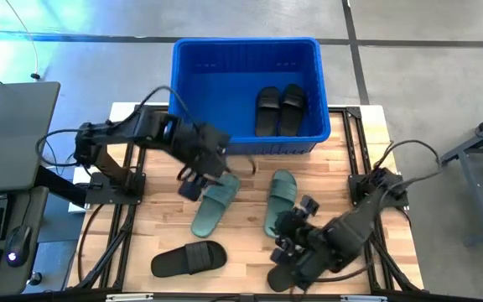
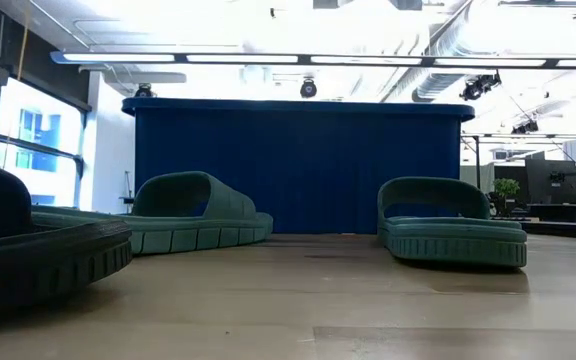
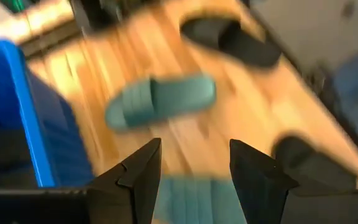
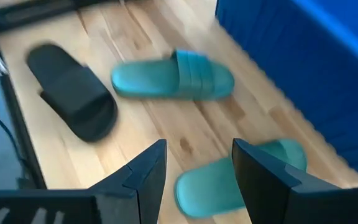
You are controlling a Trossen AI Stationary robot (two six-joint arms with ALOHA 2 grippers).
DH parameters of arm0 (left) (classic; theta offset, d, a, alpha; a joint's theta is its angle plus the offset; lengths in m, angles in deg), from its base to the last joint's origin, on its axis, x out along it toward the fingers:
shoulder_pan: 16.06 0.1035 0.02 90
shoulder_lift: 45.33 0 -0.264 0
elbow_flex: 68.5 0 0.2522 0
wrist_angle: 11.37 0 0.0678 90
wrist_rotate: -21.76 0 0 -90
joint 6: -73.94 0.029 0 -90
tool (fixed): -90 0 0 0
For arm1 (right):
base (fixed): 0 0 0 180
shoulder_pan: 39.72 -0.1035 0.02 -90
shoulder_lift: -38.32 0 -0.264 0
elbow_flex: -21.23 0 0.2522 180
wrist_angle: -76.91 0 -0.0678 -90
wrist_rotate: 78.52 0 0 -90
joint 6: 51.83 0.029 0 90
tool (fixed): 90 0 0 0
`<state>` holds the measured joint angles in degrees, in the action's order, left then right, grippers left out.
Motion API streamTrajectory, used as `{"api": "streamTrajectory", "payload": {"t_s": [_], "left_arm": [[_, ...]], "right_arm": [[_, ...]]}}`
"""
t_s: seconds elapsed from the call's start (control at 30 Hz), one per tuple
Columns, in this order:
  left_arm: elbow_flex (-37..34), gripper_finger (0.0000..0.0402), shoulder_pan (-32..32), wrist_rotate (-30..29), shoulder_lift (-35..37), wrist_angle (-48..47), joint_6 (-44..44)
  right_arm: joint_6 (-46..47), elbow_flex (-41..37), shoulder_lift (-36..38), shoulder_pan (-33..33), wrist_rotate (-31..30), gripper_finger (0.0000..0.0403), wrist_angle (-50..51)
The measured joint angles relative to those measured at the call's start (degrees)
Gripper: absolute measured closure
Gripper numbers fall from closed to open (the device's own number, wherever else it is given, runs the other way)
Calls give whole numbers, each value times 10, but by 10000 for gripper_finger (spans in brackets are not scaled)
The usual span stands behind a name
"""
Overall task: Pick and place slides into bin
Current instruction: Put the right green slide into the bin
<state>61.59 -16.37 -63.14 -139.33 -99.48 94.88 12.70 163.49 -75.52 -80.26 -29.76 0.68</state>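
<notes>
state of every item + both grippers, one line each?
Bin: upright, holds two black slides, side by side.
Left green slide: on table, flat, sole down.
Right green slide: on table, flat, sole down.
Black slide: on table, front left.
Left gripper: open, empty, above left green slide.
Right gripper: open, empty, near right green slide.

Two matte black jointed arms, chunky segmented housings. Thin black cables looping from the bases. Left gripper (image 3: pixel 194 180) and right gripper (image 4: pixel 197 180): dark angular plastic fingers (image 3: pixel 138 177), faceted, tapering tips.
</notes>
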Motion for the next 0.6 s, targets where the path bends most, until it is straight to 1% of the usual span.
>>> {"api": "streamTrajectory", "payload": {"t_s": [0.1,0.2,0.3,0.5,0.6], "left_arm": [[0,229,-41,-59,0,-55,-9],[-2,229,-80,-104,-2,-75,-41],[-2,229,-118,-124,-4,-76,-69],[-2,229,-185,-161,-4,-77,-123],[-2,229,-210,-174,-4,-77,-162]], "right_arm": [[0,0,-32,17,42,229,0],[0,0,-65,35,73,229,0],[-17,0,-99,55,86,229,0],[-123,0,-157,105,101,229,0],[-145,0,-174,136,130,229,0]]}}
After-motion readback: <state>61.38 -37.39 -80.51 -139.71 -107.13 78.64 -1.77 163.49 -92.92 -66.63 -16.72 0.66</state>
